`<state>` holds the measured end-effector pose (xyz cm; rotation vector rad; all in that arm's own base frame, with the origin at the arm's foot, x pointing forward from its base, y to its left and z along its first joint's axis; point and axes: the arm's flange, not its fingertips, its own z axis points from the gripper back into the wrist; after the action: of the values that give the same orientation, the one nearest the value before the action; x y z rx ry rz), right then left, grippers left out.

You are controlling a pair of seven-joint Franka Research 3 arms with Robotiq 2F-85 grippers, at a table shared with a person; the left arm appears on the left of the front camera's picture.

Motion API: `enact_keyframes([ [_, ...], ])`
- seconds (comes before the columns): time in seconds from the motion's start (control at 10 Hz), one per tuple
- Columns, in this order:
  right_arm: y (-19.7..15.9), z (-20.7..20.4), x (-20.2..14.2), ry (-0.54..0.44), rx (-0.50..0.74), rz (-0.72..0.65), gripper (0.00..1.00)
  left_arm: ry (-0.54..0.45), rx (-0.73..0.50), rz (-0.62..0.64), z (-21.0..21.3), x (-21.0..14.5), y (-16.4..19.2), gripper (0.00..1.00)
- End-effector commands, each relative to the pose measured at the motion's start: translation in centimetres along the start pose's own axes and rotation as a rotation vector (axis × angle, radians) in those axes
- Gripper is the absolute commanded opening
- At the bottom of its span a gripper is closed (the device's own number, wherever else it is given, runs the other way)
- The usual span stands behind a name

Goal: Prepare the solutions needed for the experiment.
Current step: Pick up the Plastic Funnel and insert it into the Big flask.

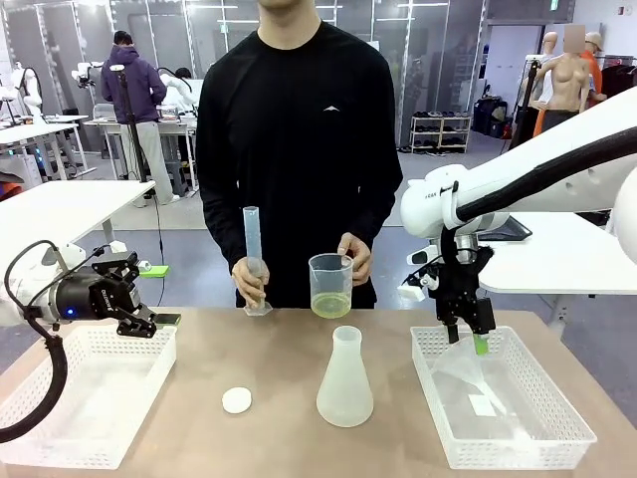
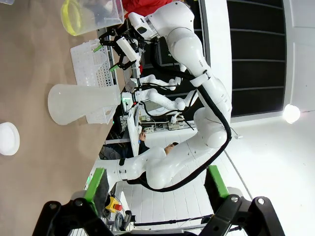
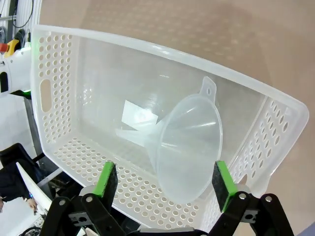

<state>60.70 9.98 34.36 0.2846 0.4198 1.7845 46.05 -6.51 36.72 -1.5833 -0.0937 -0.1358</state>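
While its green pads stand apart on either side of the clear funnel's [image 3: 187, 147] wide mouth, the right gripper [image 3: 163, 182] hangs low in the right basket [image 3: 54, 73] with nothing clamped; the funnel lies on its side. Left gripper [image 2: 155, 182]: fingers spread wide, empty, above the left basket [image 1: 60, 398]. Solutions [image 1: 330, 304] — shallow pale yellow-green layer in a clear beaker [image 1: 330, 274], held by the person's hand [image 1: 355, 256] at the far table edge; the other hand [image 1: 251, 279] holds a graduated cylinder [image 1: 251, 234] upright.
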Motion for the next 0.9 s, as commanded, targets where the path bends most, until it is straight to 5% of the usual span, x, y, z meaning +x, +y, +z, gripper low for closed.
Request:
enact_keyframes([
  [0.0, -0.78, 0.46, -0.50, 0.027, 0.010, 0.025, 0.84, 0.005, 0.003, 0.002, -0.05, 0.01, -0.32, 1.00],
  [0.1, -0.86, 0.52, -0.60, 0.022, 0.020, 0.022, 0.82, 0.005, 0.003, 0.002, -0.05, 0.01, -0.32, 1.00],
  [0.2, -0.92, 0.48, -0.69, 0.019, 0.030, 0.023, 0.65, 0.005, 0.003, 0.002, -0.05, 0.01, -0.32, 1.00],
  [0.5, -0.94, 0.30, -0.77, 0.002, 0.050, 0.016, 0.45, 0.005, 0.003, 0.002, -0.05, 0.01, -0.32, 1.00],
  [0.8, -0.72, 0.30, -0.86, 0.005, 0.062, 0.004, 0.10, 0.005, 0.003, 0.002, -0.05, 0.01, -0.32, 1.00],
])
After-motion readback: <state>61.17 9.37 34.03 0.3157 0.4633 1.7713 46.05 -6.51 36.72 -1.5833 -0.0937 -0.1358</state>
